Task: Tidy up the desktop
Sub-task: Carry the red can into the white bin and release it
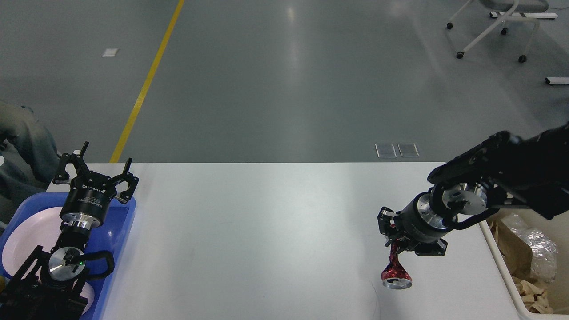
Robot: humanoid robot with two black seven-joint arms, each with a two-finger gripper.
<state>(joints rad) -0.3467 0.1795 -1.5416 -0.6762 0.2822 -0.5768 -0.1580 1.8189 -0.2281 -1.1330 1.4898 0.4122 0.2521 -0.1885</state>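
The white desktop (266, 231) fills the lower middle of the head view. My right gripper (395, 246) is shut on a crushed red can (395, 274) with a silver end, which hangs from the fingers above the desktop's right side. My left gripper (95, 169) is open and empty, held above the far edge of a blue tray (122, 231) at the left.
The blue tray holds a white plate (29, 231). A cream bin (506, 271) stands off the desktop's right edge with crumpled paper and foil (533, 253) in it. A person's leg (22, 142) shows at the far left. An office chair (493, 22) is at the back right.
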